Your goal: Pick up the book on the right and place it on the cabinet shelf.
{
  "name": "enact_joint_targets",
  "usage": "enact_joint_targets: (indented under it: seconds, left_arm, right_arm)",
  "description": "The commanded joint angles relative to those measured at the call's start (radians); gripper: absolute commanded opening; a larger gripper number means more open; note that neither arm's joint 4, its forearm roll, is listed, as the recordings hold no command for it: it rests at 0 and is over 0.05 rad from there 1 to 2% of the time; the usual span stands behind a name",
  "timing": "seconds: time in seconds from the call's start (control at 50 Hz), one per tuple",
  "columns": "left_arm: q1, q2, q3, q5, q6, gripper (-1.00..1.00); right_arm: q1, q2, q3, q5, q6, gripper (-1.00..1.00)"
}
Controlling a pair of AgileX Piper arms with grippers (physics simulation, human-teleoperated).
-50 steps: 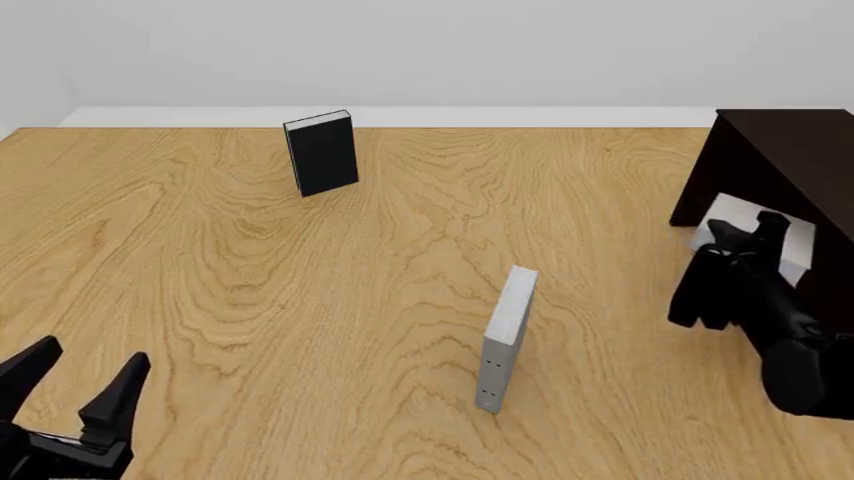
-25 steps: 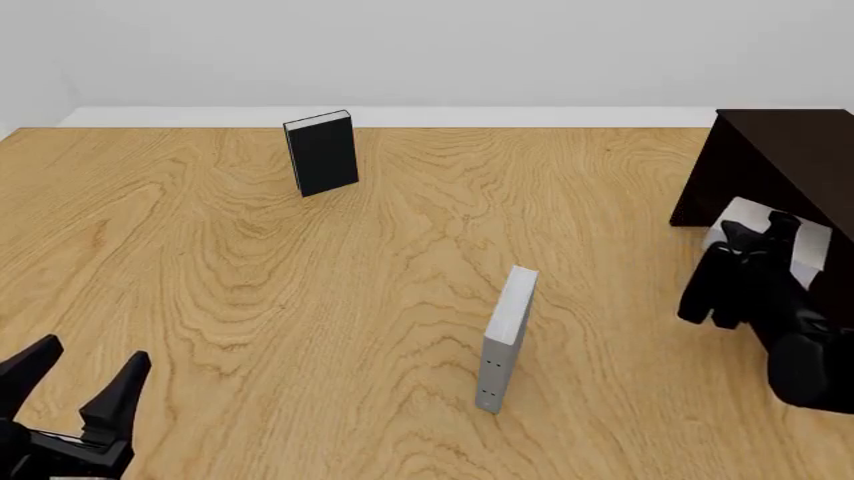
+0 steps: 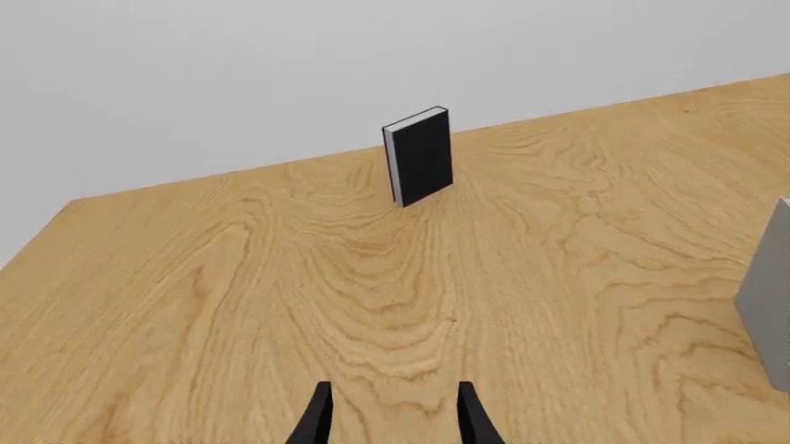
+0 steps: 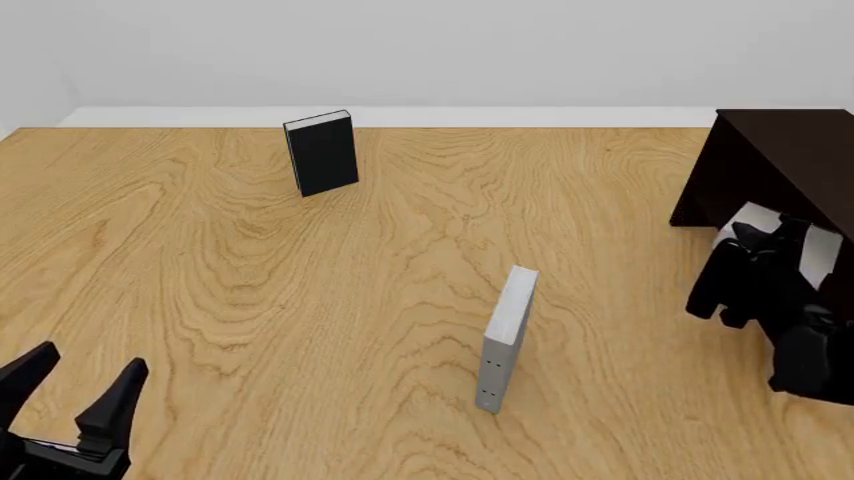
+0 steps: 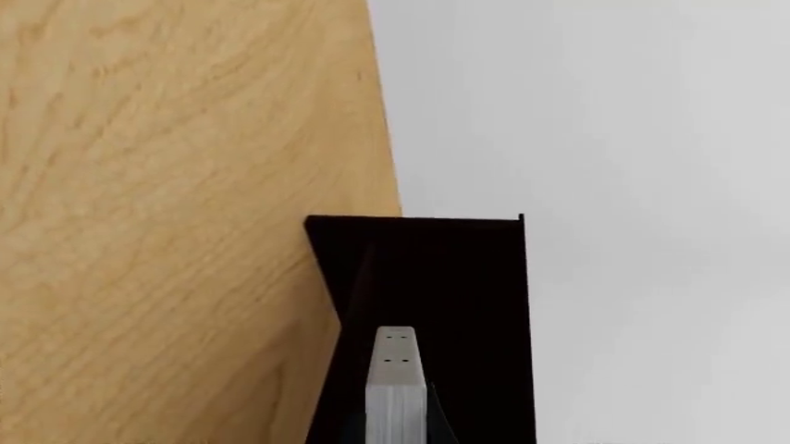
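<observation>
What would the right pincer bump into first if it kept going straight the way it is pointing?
Most likely the cabinet. The right pincer holds the book out in front, aimed into the dark recess, so the book's front edge would probably meet the cabinet's inside first. How far off that is cannot be judged.

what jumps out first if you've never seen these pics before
Most striking is the right tool at the table's right edge, clamped on a light-grey book and holding it at the mouth of the big dark cabinet. Next is the thin grey book standing alone mid-table, with a black book upright near the far edge. The left tool sits open at the near left, touching nothing.
</observation>
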Motion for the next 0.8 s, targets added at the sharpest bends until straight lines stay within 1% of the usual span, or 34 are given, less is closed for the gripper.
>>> enact_joint_targets:
  seconds: [0.02,0.04,0.12,0.22,0.5,0.7,0.8]
  left_arm:
    - [0.0,0.003,0.0,0.0,0.0,1.0]
    - [0.0,0.015,0.0,-0.012,0.0,1.0]
    - [0.001,-0.01,0.0,0.013,-0.001,1.0]
    - [0.001,-0.002,0.0,0.005,-0.002,1.0]
    - [0.004,-0.035,0.0,0.035,-0.002,1.0]
    - [0.004,-0.021,0.0,0.021,-0.002,1.0]
    - [0.004,-0.035,0.0,0.037,0.001,1.0]
  right_arm:
    - [-0.012,-0.006,-0.025,0.028,0.04,-1.0]
    - [-0.01,-0.005,-0.025,0.03,0.04,-1.0]
    - [-0.015,-0.005,-0.029,0.038,0.049,-1.0]
    - [-0.02,-0.005,-0.028,0.051,0.054,-1.0]
    - [-0.033,-0.009,-0.04,0.09,0.078,-1.0]
    - [-0.055,0.011,-0.039,0.092,0.092,-1.0]
    - [-0.054,0.013,-0.038,0.096,0.096,-1.0]
